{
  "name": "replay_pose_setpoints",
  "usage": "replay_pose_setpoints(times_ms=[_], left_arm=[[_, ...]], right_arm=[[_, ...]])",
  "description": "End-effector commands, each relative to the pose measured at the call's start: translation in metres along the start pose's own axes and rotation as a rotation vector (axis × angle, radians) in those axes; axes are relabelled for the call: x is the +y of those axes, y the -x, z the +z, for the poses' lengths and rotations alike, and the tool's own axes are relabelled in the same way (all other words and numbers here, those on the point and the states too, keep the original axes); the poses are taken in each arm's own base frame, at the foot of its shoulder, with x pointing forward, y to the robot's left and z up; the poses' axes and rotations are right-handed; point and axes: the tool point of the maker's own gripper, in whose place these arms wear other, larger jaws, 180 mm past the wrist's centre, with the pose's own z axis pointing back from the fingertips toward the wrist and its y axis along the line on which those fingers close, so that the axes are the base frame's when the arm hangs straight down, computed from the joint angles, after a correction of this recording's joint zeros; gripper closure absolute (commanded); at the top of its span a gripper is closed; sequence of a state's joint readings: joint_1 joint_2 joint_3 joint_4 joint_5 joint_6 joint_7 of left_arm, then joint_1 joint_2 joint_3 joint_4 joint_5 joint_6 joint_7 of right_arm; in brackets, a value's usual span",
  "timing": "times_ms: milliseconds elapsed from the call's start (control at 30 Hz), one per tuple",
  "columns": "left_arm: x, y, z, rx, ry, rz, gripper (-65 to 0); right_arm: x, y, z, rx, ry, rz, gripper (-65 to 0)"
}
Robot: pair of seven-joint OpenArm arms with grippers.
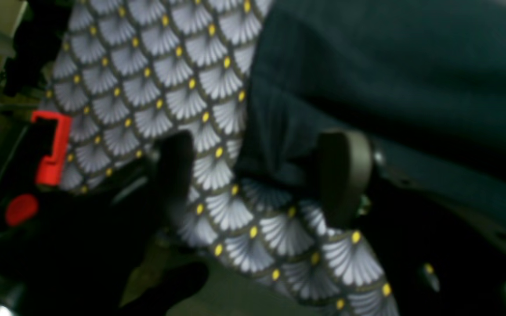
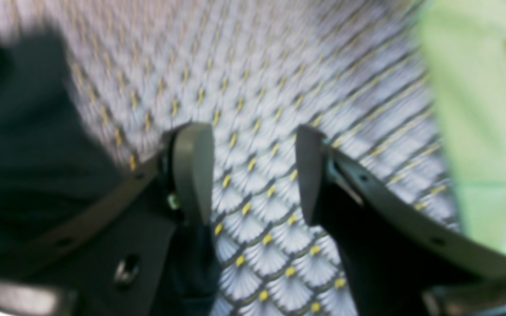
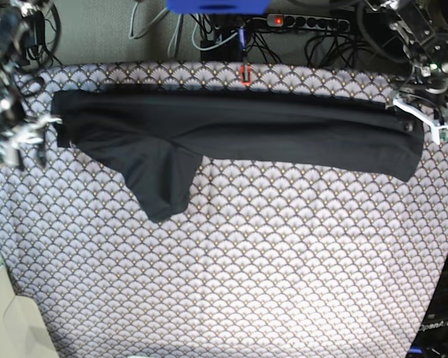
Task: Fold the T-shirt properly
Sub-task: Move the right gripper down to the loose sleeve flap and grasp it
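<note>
The black T-shirt (image 3: pixel 239 130) lies folded into a long band across the far part of the table, with one sleeve (image 3: pixel 163 190) hanging toward the front. My left gripper (image 3: pixel 412 121) is at the band's right end. In the left wrist view it (image 1: pixel 259 184) is open, above the shirt's edge (image 1: pixel 275 145), with neither finger (image 1: pixel 345 175) touching the cloth. My right gripper (image 3: pixel 22 149) is just off the band's left end. In the right wrist view it (image 2: pixel 253 175) is open over bare tablecloth, with the shirt (image 2: pixel 24 153) to its left.
The grey scallop-print tablecloth (image 3: pixel 246 268) covers the whole table. A small red object (image 3: pixel 246 74) sits at the far edge. A power strip (image 3: pixel 306 21) and cables lie behind the table. A red clamp (image 1: pixel 53 145) shows at the table's edge. A pale green surface (image 2: pixel 477 131) lies beside the table.
</note>
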State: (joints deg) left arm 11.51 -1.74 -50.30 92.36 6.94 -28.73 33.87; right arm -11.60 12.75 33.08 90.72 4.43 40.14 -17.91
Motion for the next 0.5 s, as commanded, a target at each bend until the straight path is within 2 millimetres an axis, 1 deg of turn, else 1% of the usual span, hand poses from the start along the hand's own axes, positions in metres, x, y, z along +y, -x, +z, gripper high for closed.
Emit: replay_pose_setpoints(times_ms=[0,67,133,200,267,367,400,467], left_arm=[[0.002,-0.02,0.0,-0.058,-0.003,-0.003,-43.5],[-0.004,-0.023,-0.002,-0.064,0.031,-0.016,-43.5],[-0.01,-0.024,-0.002,-0.066,0.063,-0.038,-43.5],[-0.013,-0.024,-0.002,-0.066,0.08,-0.049,-43.5],[-0.014,-0.023,-0.002,-0.062,0.085,-0.058,-43.5],[-0.016,-0.019,-0.001,-0.056,0.091,-0.054,-43.5],[-0.017,-0.015,-0.001,-0.049,0.092,-0.048,-43.5],[-0.012,-0.003,0.004,-0.029,0.072,-0.016,-43.5]], right_arm=[[-0.002,-0.022,-0.005,-0.046,-0.004,0.025,-31.5],[0.009,-0.016,-0.017,0.05,-0.03,0.061,-31.5],[0.018,-0.016,-0.027,0.115,-0.053,0.091,-31.5],[0.025,-0.022,-0.035,0.143,-0.072,0.108,-31.5],[0.025,-0.029,-0.041,0.156,-0.073,0.114,-31.5],[0.034,-0.039,-0.051,0.165,-0.087,0.112,-31.5],[0.036,-0.041,-0.053,0.166,-0.093,0.114,-31.5],[0.043,-0.041,-0.061,0.184,-0.116,0.111,-31.5]])
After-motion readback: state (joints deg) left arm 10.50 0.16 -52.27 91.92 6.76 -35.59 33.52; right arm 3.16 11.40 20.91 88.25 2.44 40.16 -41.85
